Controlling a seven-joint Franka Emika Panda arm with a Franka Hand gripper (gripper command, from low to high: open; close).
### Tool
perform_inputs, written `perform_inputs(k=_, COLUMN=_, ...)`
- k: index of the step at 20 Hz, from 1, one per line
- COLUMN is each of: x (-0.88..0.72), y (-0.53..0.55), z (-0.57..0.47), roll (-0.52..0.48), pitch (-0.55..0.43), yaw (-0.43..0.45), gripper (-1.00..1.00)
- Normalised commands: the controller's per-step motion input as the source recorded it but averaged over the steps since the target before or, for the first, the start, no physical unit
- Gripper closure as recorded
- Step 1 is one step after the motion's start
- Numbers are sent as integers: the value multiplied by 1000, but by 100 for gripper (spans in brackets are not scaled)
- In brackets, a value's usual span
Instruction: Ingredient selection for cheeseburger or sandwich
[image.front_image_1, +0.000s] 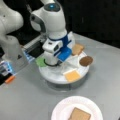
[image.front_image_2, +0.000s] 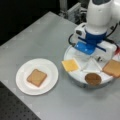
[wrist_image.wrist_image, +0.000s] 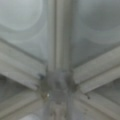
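Front view, arm (image.front_image_1: 53, 30) bent over tray (image.front_image_1: 53, 76)

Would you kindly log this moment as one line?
gripper: hidden behind arm, low over tray centre | plate: one toast | tray: cheese, patty, toast, lettuce

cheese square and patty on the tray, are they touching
Apart. In a front view the yellow cheese square and the dark brown patty lie in separate compartments of the white tray, with a raised divider and bare tray between them.
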Motion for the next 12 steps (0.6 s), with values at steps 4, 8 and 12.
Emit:
perform_inputs(k=4, x=-124, y=37, z=-122, roll=-104, pitch=-131, yaw=225, gripper=-100)
perform_inputs(k=8, x=-144, y=44, z=-119, roll=-118, pitch=-140, yaw=234, gripper=-100)
perform_inputs(k=12, x=-167, y=24, z=-146, roll=-142, pitch=-152, yaw=273, gripper=-100)
